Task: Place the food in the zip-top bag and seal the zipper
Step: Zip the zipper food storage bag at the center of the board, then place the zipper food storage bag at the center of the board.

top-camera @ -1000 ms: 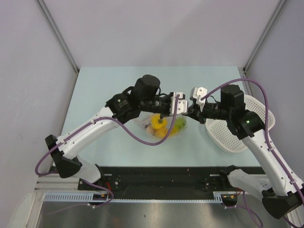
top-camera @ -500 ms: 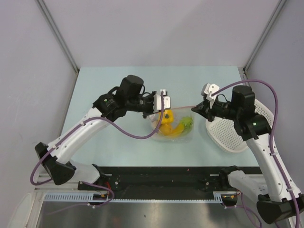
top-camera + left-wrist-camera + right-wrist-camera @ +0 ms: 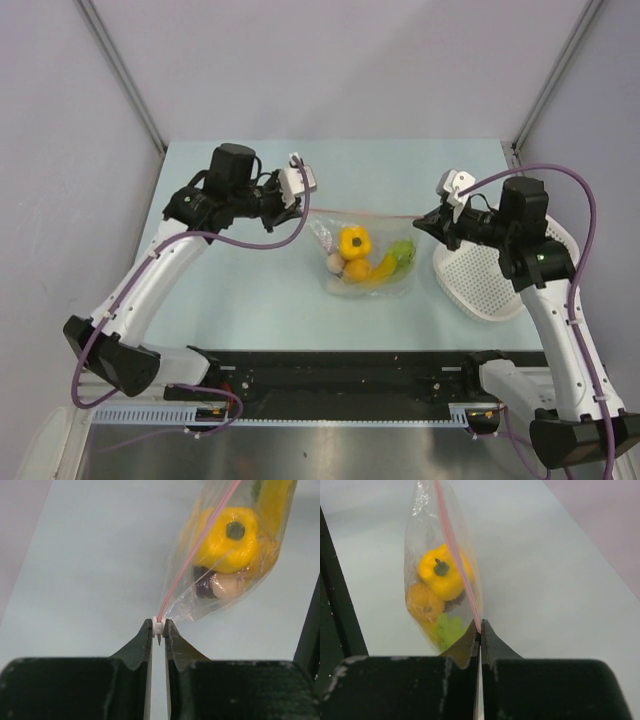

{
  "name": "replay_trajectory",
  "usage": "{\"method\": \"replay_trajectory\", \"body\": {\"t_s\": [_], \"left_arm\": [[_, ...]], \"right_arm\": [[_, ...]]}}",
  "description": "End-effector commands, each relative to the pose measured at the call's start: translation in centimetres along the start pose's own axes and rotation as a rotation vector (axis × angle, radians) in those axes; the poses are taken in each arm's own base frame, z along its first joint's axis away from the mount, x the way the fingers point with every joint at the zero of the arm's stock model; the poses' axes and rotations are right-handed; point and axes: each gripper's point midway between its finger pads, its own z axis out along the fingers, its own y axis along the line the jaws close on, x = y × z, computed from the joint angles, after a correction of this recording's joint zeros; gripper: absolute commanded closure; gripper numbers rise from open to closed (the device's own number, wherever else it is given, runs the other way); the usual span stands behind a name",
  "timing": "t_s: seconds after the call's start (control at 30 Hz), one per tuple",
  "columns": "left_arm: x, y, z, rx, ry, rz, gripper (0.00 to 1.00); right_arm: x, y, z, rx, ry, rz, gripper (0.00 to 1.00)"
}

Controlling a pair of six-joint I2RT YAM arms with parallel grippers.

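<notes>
**Zipper drawn out taut between the two arms**

A second ago the two grippers were almost nose to nose over the bag. Since then the left gripper (image 3: 159, 628) has swept away toward 9 o'clock. Its jaws are pinched together on a small white tab (image 3: 159, 626) at that end of the zipper (image 3: 365, 214). The right gripper (image 3: 479, 630) has eased a little toward 3 o'clock, jaws clamped flat on the other end of the pink strip. The strip now runs straight and tight between them.

My reading is that the tab has been run along the whole strip, so the seal looks done or very nearly so. Both wrist views show a single pink line with no gap along what they see of it, though I cannot vouch for the full length.

The zip-top bag (image 3: 325, 232) hangs from the strip at mid-table, and from above I cannot tell whether its belly touches the table (image 3: 230, 290). The food is inside it:

- a yellow pepper (image 3: 352, 242)
- a banana (image 3: 378, 268)
- an orange fruit (image 3: 355, 269)
- something green (image 3: 402, 250)
- a dark piece and a pale piece, pressed together (image 3: 210, 584)

The white basket (image 3: 480, 285) sits at 3 o'clock of the bag, and no food shows in the part I can see.
</notes>
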Motion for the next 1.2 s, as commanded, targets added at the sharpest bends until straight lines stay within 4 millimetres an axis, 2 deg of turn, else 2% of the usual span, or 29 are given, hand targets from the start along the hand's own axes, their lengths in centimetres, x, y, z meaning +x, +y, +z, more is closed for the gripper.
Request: {"method": "replay_trajectory", "body": {"t_s": [0.0, 0.03, 0.07, 0.1, 0.13, 0.2, 0.23, 0.27, 0.3, 0.33, 0.37, 0.47, 0.5, 0.53, 0.57, 0.6, 0.63, 0.67, 0.7, 0.73, 0.77, 0.87, 1.03, 1.07, 1.1, 1.17], "left_arm": [[-0.3, 2.1, -1.3, -0.078, -0.009, -0.095, 1.0], [-0.5, 2.9, -1.4, -0.092, -0.017, -0.111, 1.0], [-1.6, 3.8, -1.5, -0.11, -0.043, -0.109, 1.0], [-2.3, 4.7, -1.4, -0.129, -0.061, -0.122, 1.0], [-2.0, 6.1, -0.7, -0.147, -0.053, -0.142, 1.0], [-4.3, 9.0, -1.4, -0.217, -0.11, -0.143, 1.0], [-3.5, 11.0, -0.9, -0.251, -0.096, -0.169, 1.0], [-5.2, 12.6, -1.9, -0.29, -0.135, -0.156, 1.0], [-5.6, 13.7, -2.0, -0.311, -0.15, -0.177, 1.0], [-5.7, 14.8, -2.5, -0.327, -0.157, -0.19, 1.0], [-6.4, 15.9, -2.7, -0.333, -0.172, -0.187, 1.0], [-6.1, 15.9, -3.1, -0.314, -0.172, -0.187, 1.0], [-5.6, 15.6, -3.0, -0.301, -0.162, -0.168, 1.0], [-3.6, 14.2, -1.8, -0.247, -0.129, -0.18, 1.0], [-3.2, 13.3, -2.2, -0.234, -0.123, -0.14, 1.0], [-2.3, 12.3, -1.9, -0.21, -0.112, -0.125, 1.0], [0.9, 10.5, -0.4, -0.154, -0.055, -0.145, 1.0], [1.9, 9.4, -0.5, -0.131, -0.039, -0.079, 1.0], [3.4, 8.3, -0.1, -0.104, -0.012, -0.069, 1.0], [6.6, 6.3, 1.0, -0.046, 0.042, -0.091, 1.0], [8.1, 4.9, 1.3, 0.005, 0.071, -0.057, 1.0], [11.8, 0.4, 2.0, 0.124, 0.155, -0.052, 1.0], [13.7, -6.3, 2.2, 0.271, 0.18, -0.076, 0.98], [13.9, -7.2, 2.0, 0.284, 0.183, -0.072, 0.97], [13.9, -8.3, 2.0, 0.307, 0.186, -0.062, 0.96], [14.8, -10.3, 1.5, 0.334, 0.202, -0.064, 0.95]], "right_arm": [[-1.4, -3.4, 1.3, 0.07, -0.06, -0.014, 1.0], [-2.6, -4.6, 1.7, 0.093, -0.105, -0.05, 1.0], [-2.2, -5.6, 3.0, 0.09, -0.11, -0.029, 1.0], [-2.7, -6.2, 3.7, 0.099, -0.132, -0.014, 1.0], [-4.0, -7.4, 4.5, 0.121, -0.183, -0.058, 1.0], [-4.5, -9.3, 6.6, 0.139, -0.201, -0.072, 1.0], [-6.2, -9.5, 7.5, 0.136, -0.25, -0.116, 1.0], [-6.9, -9.9, 8.0, 0.137, -0.266, -0.128, 1.0], [-6.6, -10.6, 9.2, 0.141, -0.264, -0.121, 1.0], [-8.5, -11.0, 9.3, 0.149, -0.306, -0.158, 1.0], [-8.9, -11.3, 9.6, 0.153, -0.318, -0.171, 1.0], [-9.8, -12.3, 10.0, 0.183, -0.343, -0.222, 1.0], [-8.8, -11.9, 10.6, 0.152, -0.314, -0.219, 1.0], [-8.1, -11.1, 11.3, 0.118, -0.285, -0.278, 1.0], [-7.0, -10.0, 12.0, 0.064, -0.255, -0.287, 1.0], [-3.5, -8.4, 13.2, -0.019, -0.156, -0.235, 1.0], [-1.5, -7.3, 13.8, -0.074, -0.106, -0.27, 1.0], [0.4, -5.3, 14.9, -0.147, -0.058, -0.252, 1.0], [3.3, -3.6, 15.3, -0.212, 0.018, -0.196, 1.0], [5.8, -2.3, 16.0, -0.263, 0.072, -0.167, 1.0], [8.1, -0.1, 16.5, -0.327, 0.12, -0.181, 1.0], [13.0, 3.6, 15.8, -0.435, 0.238, -0.164, 1.0], [15.7, 6.6, 13.5, -0.516, 0.307, -0.157, 1.0], [15.7, 6.9, 12.9, -0.527, 0.305, -0.175, 1.0], [17.0, 7.9, 12.0, -0.556, 0.334, -0.172, 1.0], [17.7, 8.7, 11.1, -0.579, 0.355, -0.183, 1.0]]}}
